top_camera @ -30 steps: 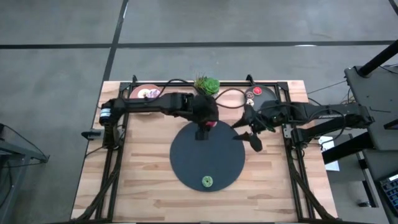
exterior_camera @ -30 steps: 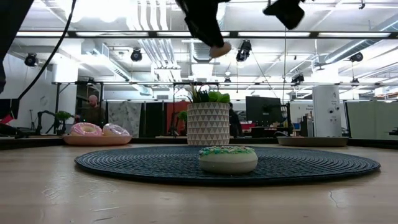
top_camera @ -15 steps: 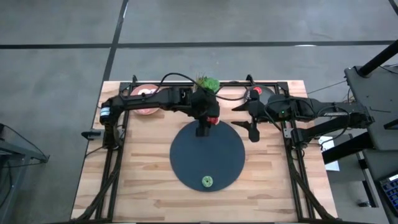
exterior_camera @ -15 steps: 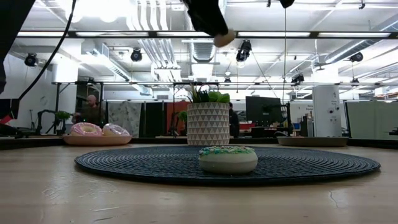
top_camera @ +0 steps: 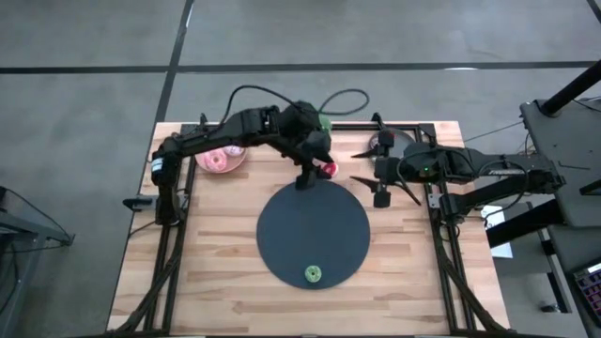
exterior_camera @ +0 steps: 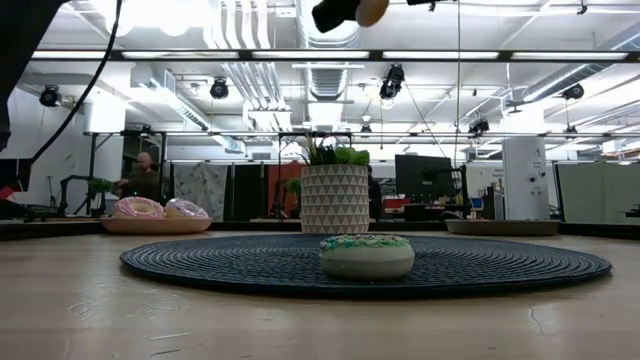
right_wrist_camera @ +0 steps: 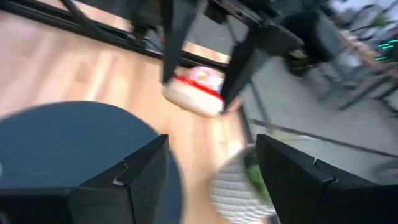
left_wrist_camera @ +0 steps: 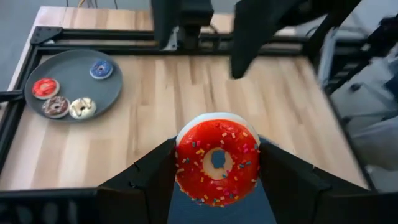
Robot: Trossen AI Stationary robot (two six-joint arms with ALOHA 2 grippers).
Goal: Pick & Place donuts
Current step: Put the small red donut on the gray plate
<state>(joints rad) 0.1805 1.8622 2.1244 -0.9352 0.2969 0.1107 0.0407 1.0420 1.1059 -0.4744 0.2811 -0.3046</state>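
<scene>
The left gripper (top_camera: 316, 176) hangs over the far rim of the dark mat (top_camera: 282, 235), its fingers clamped on the red donut (left_wrist_camera: 217, 159). Bare wood separates it from the empty, spread right gripper (top_camera: 378, 169) near the grey plate (left_wrist_camera: 68, 87).

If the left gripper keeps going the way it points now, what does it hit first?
Probably the bare wooden table. The left gripper, shut on the red donut, faces the table between the grey plate and the right arm; depth is unclear.
</scene>
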